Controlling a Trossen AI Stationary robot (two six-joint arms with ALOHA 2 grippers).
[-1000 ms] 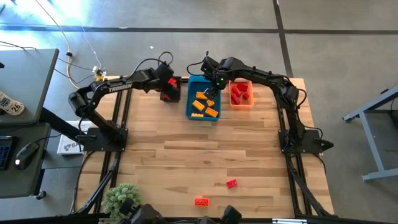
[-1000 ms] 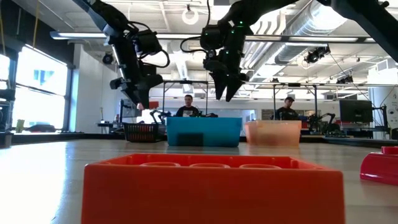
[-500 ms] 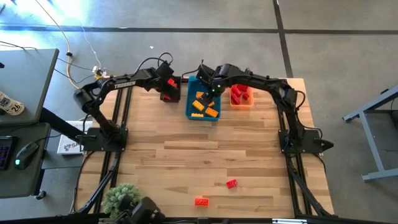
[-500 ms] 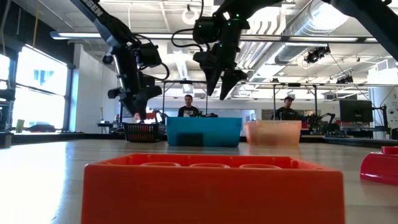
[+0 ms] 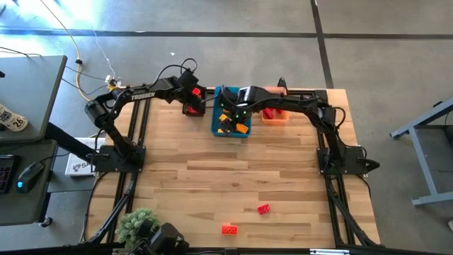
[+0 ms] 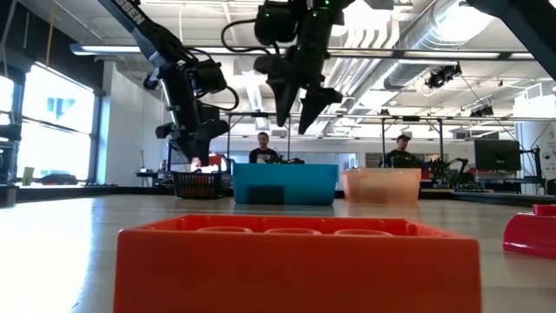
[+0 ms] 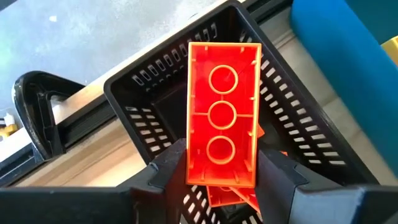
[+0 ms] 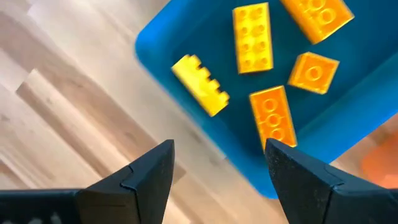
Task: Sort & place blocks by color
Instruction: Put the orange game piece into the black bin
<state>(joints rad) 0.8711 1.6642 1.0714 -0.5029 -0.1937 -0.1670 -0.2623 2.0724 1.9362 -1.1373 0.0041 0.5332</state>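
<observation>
A red block stands between the fingers of my left gripper, over the black bin, where another red block lies. In the high view this gripper is left of centre. My right gripper hangs open and holds nothing above the near left rim of the blue bin. Several yellow and orange blocks lie on the floor of that bin. Two red blocks rest on the table near its front edge. My left gripper pinches the red block by its two long sides, at the end nearest the wrist, between its two fingers. The fingers slant down from the table's left. The block's hollow underside faces the wrist camera, and it hangs clear above the black bin.
An orange bin holding red blocks stands right of the blue bin, in a row with the black bin along the far edge. The wide wooden middle of the table is bare. People sit in the room behind.
My right gripper has swung toward the table's front edge across the blue bin and rolled about its axis, staying open. My left gripper has sunk a little toward the black bin with the red block.
</observation>
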